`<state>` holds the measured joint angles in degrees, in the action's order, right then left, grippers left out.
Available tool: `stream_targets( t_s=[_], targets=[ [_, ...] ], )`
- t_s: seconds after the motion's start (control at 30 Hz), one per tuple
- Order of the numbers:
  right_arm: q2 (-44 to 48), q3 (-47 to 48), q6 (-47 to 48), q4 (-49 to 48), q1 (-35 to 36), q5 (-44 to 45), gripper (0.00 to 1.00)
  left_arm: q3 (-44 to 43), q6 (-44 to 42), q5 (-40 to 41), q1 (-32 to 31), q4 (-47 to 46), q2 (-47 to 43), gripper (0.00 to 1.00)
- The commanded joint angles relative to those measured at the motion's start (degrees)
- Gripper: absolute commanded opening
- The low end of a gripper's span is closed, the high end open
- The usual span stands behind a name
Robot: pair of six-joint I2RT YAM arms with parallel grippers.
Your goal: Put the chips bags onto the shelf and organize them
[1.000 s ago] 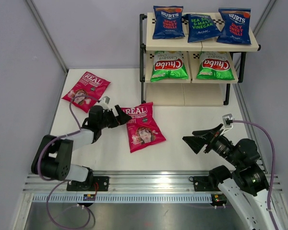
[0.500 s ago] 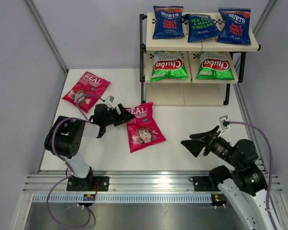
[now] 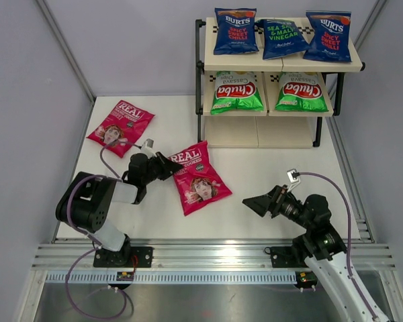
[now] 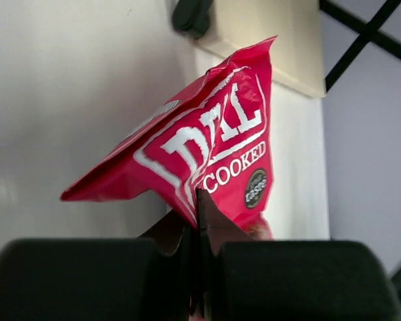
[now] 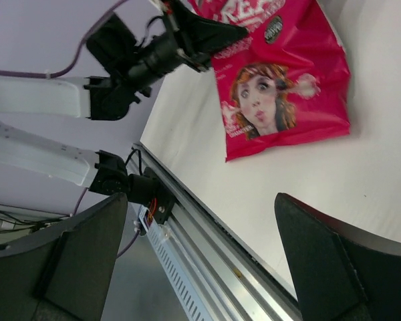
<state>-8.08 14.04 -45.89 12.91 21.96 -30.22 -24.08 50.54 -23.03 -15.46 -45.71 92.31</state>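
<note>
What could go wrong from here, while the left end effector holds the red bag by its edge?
1. The left end effector is shut on only the left edge of the REAL bag; the glossy film may slip out during lifting.
2. Only the shelf's bottom board looks free, and it sits low; the hanging bag might catch the black frame.

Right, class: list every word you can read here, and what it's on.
"BURTS SPICY SWEET CHILLI": left blue bag, right blue bag.
"SEA SALT & MALT VINEGAR": middle blue bag.
"Chuba": left green bag, right green bag.
"REAL": far pink bag.
"REAL", "COOKED": near pink bag.
Smaller print: unreadable.
</note>
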Motion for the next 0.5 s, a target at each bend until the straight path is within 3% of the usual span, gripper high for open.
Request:
stream_targets(
  t_s=[0.0, 0.17, 0.47],
  targets=[
    [-1.0, -7.3, -9.6, -14.4, -0.2, -1.2, 0.99, 3.7, 6.2, 5.5, -0.2, -9.1, -5.8, 0.02],
    [-6.7, -13.9, -16.5, -30.9, -0.2, 0.8, 0.99, 8.6, 16.7, 9.0, -0.8, -12.2, -13.6, 0.0],
    [-21.4, -15.9, -17.3, -46.4, 2.7, 6.4, 0.98, 11.7, 29.3, 14.7, -3.7, -8.1, -27.7, 0.0]
  ],
)
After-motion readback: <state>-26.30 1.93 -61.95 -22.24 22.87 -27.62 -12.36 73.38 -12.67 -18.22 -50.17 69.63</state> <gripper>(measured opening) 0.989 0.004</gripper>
